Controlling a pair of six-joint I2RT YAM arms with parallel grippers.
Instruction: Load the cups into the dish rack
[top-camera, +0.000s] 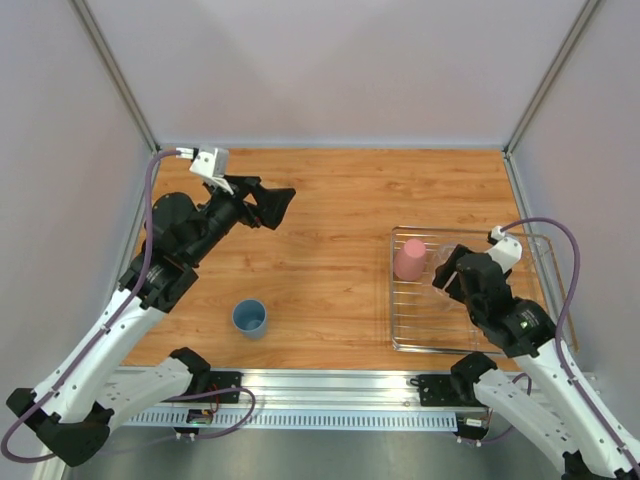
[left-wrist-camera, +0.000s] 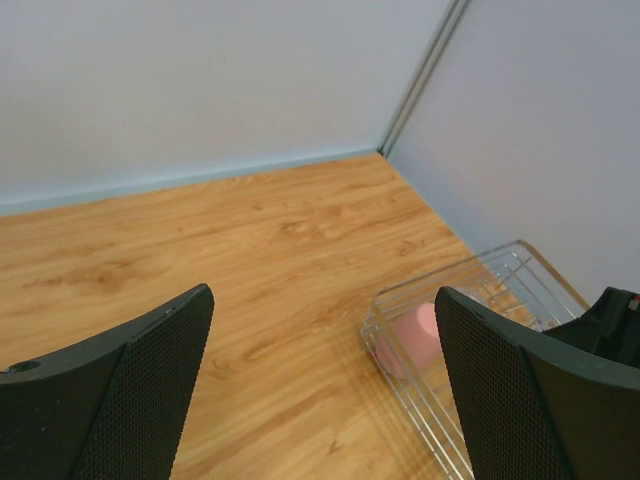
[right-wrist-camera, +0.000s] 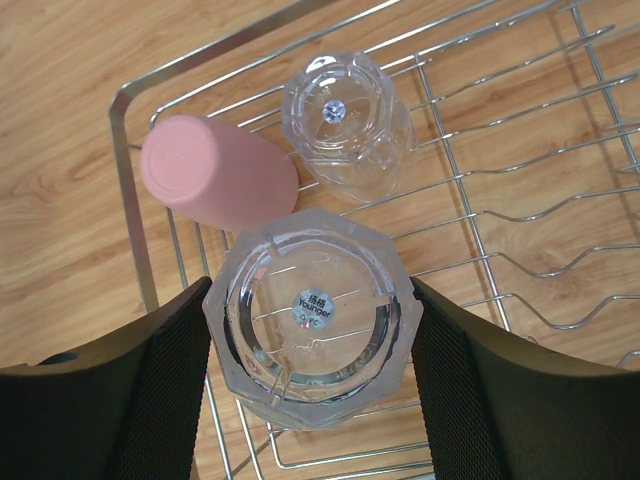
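My right gripper is shut on a clear glass tumbler, held bottom up over the near left part of the dish rack. In the rack stand a pink cup and a second clear tumbler, both bottom up, side by side at its far left. The top view shows the rack, the pink cup and my right gripper. A blue cup stands upright on the table, left of centre. My left gripper is open and empty, raised over the far left. The lavender cup is out of view.
The wooden table is walled by grey panels at the back and sides. The left wrist view looks across bare wood to the rack with the pink cup in it. A metal rail runs along the near edge.
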